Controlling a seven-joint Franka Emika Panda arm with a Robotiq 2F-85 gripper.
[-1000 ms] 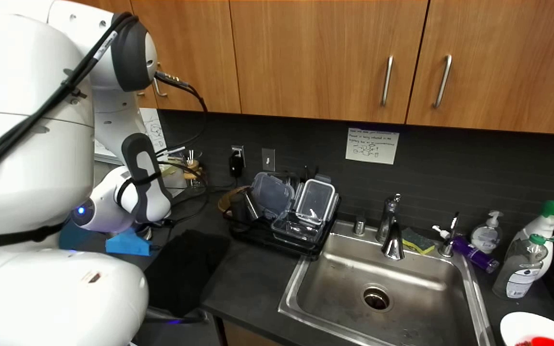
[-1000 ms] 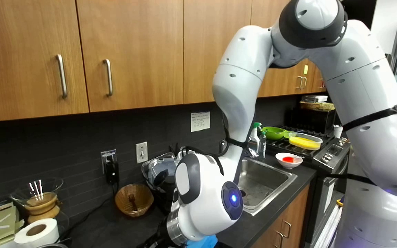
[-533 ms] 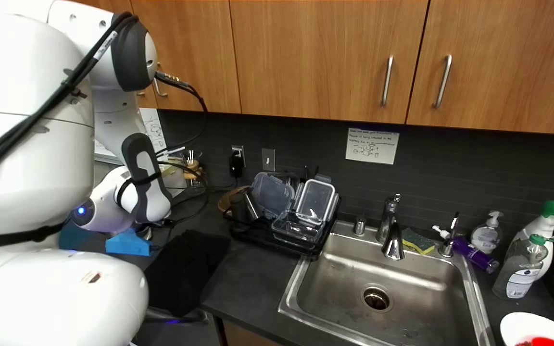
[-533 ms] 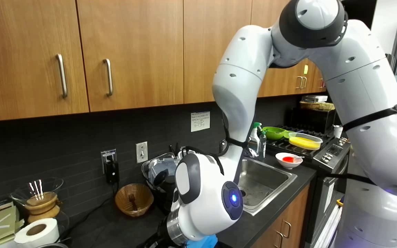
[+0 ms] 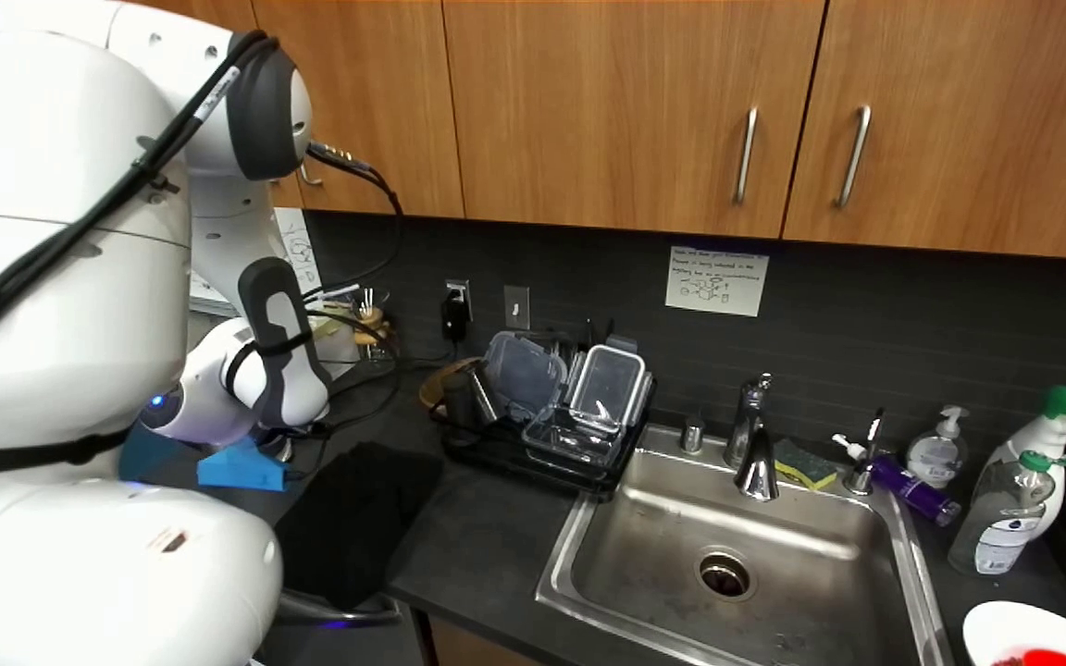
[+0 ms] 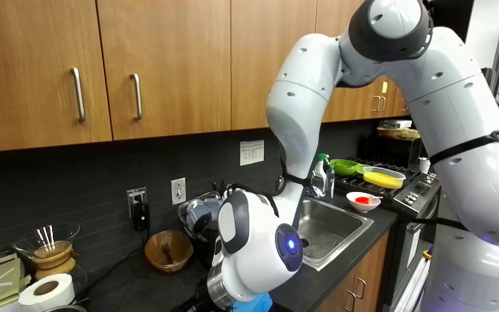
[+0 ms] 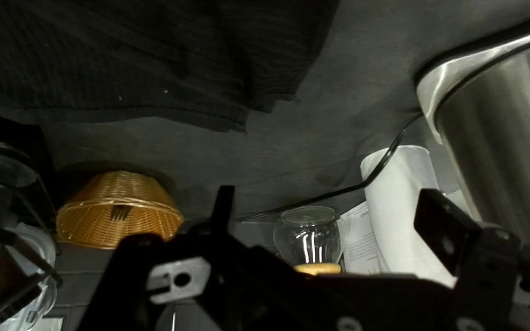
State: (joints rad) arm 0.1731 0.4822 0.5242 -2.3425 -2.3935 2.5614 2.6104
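Observation:
In the wrist view my gripper (image 7: 328,197) stands open, its two dark fingers (image 7: 444,225) wide apart with nothing between them. Beyond the gap appear a glass carafe (image 7: 308,239) with a wooden collar and a white paper roll (image 7: 396,207). A wicker basket (image 7: 118,197) with a dark fork lies off to the left. Black cloth (image 7: 154,59) spreads across the top of that picture, which looks inverted. At the bottom edge of an exterior view the gripper (image 6: 189,305) is mostly cut off, over the counter near the basket (image 6: 168,250).
A steel appliance (image 7: 509,128) and a black cable (image 7: 352,187) are close on the right of the wrist view. The dish rack (image 5: 533,462) holds clear containers. Beyond it lies the sink (image 5: 718,518), with bottles (image 5: 1005,518) and a white bowl (image 6: 363,207) farther along.
Between one second and half a second ago nothing visibly moves. Since then the arm has shifted slightly, the hand going a little left and up in an exterior view. Objects around it stay put.

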